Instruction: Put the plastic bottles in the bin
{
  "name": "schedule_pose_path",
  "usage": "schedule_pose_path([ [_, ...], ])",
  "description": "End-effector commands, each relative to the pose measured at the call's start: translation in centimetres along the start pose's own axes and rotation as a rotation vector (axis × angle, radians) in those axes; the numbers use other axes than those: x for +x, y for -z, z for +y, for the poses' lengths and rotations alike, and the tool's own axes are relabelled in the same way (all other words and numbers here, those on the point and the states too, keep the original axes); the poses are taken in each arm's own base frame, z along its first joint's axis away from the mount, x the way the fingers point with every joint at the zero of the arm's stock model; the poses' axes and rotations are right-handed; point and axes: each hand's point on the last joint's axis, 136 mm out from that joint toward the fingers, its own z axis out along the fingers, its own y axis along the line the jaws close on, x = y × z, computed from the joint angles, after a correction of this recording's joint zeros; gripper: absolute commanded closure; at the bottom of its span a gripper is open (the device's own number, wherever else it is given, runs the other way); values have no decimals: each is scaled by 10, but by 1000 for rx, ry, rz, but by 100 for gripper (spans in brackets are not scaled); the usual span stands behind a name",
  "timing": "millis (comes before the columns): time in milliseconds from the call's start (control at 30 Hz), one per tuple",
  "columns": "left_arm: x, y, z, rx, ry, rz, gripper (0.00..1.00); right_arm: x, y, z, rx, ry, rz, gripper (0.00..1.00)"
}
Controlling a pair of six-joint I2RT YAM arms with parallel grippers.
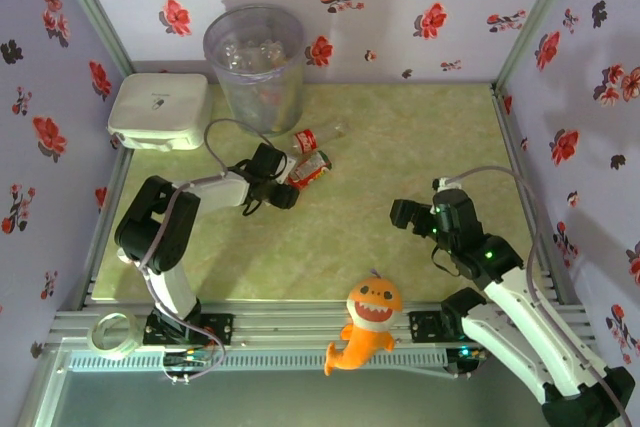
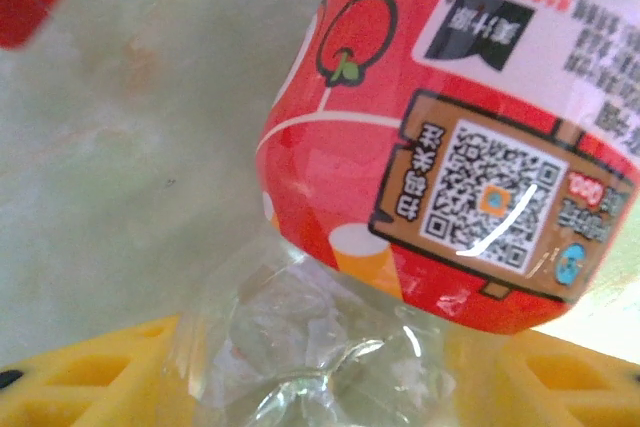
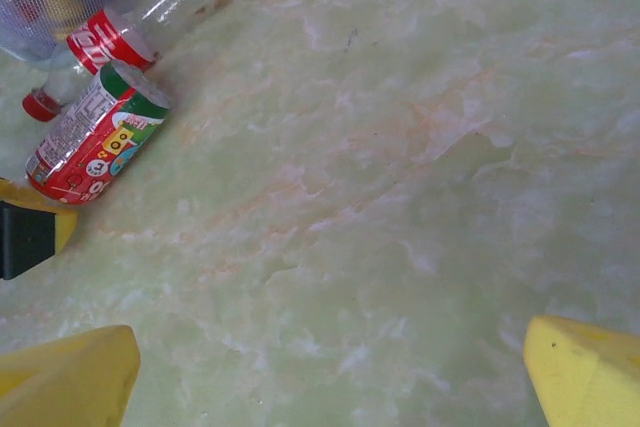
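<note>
A clear bottle with a red label (image 1: 310, 169) (image 2: 450, 127) lies on the table in front of the bin (image 1: 255, 57). My left gripper (image 1: 290, 179) (image 2: 340, 377) is closing on its clear base, with a yellow finger (image 2: 90, 372) on either side. A second clear bottle with a red band (image 1: 318, 137) (image 3: 150, 12) lies just beyond it, at the foot of the bin. Several clear bottles (image 1: 250, 50) lie inside the bin. Over bare table at the right, my right gripper (image 1: 418, 202) (image 3: 330, 377) stands wide open with nothing between its fingers.
A flat white box (image 1: 160, 110) sits left of the bin. An orange plush shark (image 1: 368, 322) lies at the near edge between the arm bases, and a tape roll (image 1: 113, 335) rests on the rail at the near left. Flowered walls close in three sides.
</note>
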Motion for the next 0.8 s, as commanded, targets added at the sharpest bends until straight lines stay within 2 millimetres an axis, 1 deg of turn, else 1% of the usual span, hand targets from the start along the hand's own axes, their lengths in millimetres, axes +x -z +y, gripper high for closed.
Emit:
schedule_pose_path([
  [0,6,0,-4,-1,-4,21,43,1,-1,-5,25,-9,-4,1],
  [100,4,7,-6,9,-11,12,47,1,-2,-6,27,-10,-5,1],
  [200,2,16,-8,12,-24,5,48,0,-2,-6,26,-11,-7,1],
  [267,-2,25,-10,16,-34,-5,48,0,-2,-5,25,-11,-9,1],
  [367,-9,45,-14,22,-62,-28,49,0,-4,-5,25,-10,-7,1],
  [467,-22,73,-16,29,-89,-73,58,-1,-6,-3,22,-10,-6,1],
  [533,-33,94,-17,33,-100,-110,61,-2,-8,-2,18,-10,-5,1],
  [633,-50,130,-17,29,-118,-163,67,-3,-10,0,16,-11,-4,1],
  [767,-71,179,-16,15,-142,-231,77,-3,-11,1,11,-13,-3,1],
])
